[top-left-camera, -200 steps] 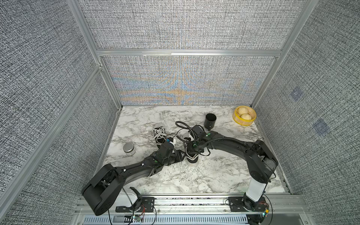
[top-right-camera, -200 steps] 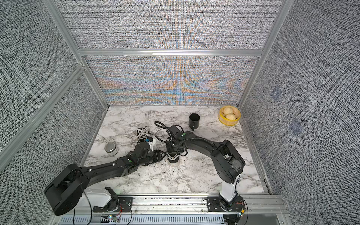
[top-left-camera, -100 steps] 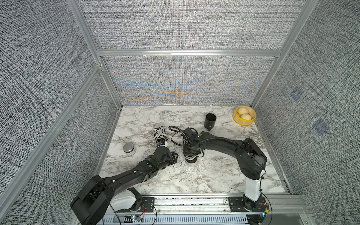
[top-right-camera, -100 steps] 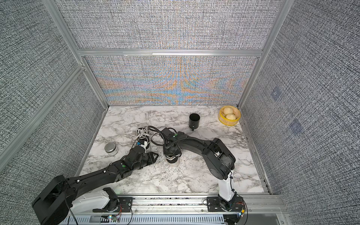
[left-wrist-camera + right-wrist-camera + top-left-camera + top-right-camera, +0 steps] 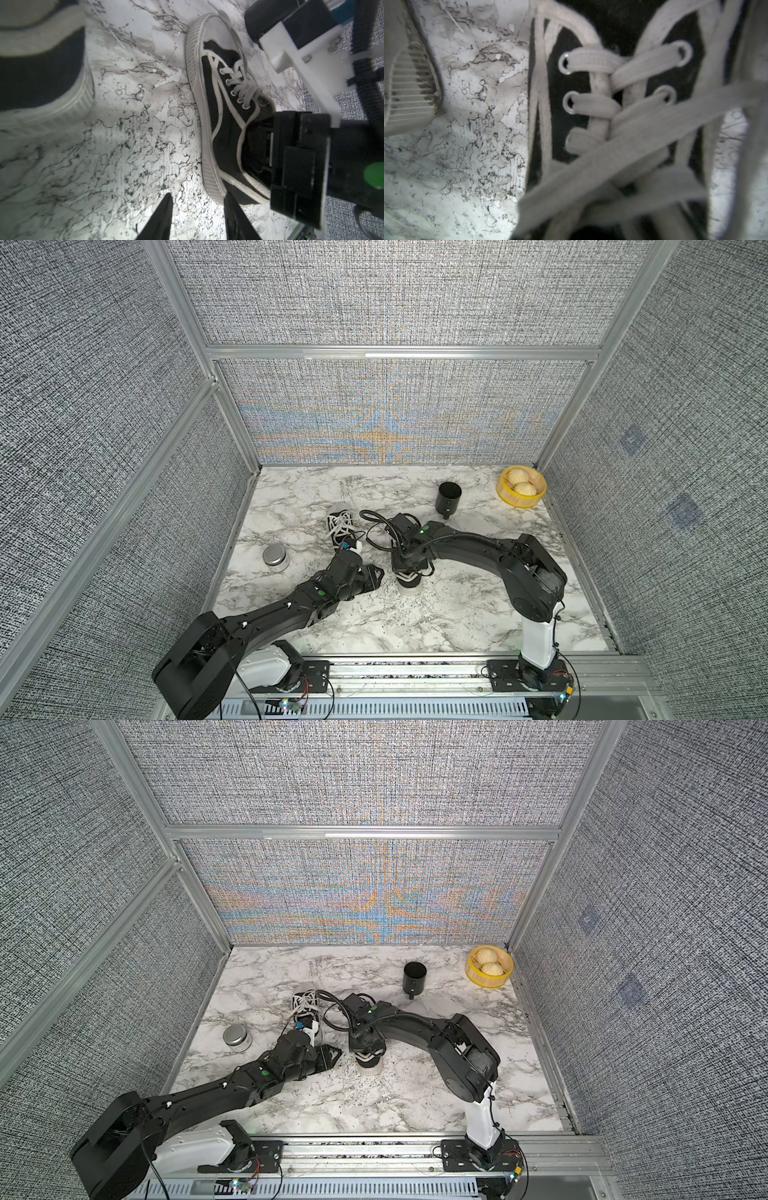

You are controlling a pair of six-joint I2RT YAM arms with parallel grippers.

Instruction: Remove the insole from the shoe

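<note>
A black canvas shoe (image 5: 220, 116) with white laces and a ribbed white sole rests on its sole on a marble table (image 5: 457, 614). The insole is presumably inside it, but none of it shows.

The right gripper (image 5: 259, 149) reaches down into the shoe's mouth behind the laces, jaws pressed together. Whether they pinch the insole or only the lining is hidden. The left gripper (image 5: 198, 194) hangs just beside the shoe's heel, jaws spread and empty. I cannot tell if a fingertip touches the sole.

The step likely calls for peeling the insole slowly up and back out of the heel opening. Meanwhile the left gripper should pin the heel so the shoe does not lift. Loose laces could snag.

A second shoe (image 5: 341, 526) lies near the shoe on the left arm's side, with a steel tin (image 5: 274, 567) beyond it. A black cup (image 5: 449, 499) and a yellow basket (image 5: 522, 489) sit well apart from the shoe, on its far side from the robot.
</note>
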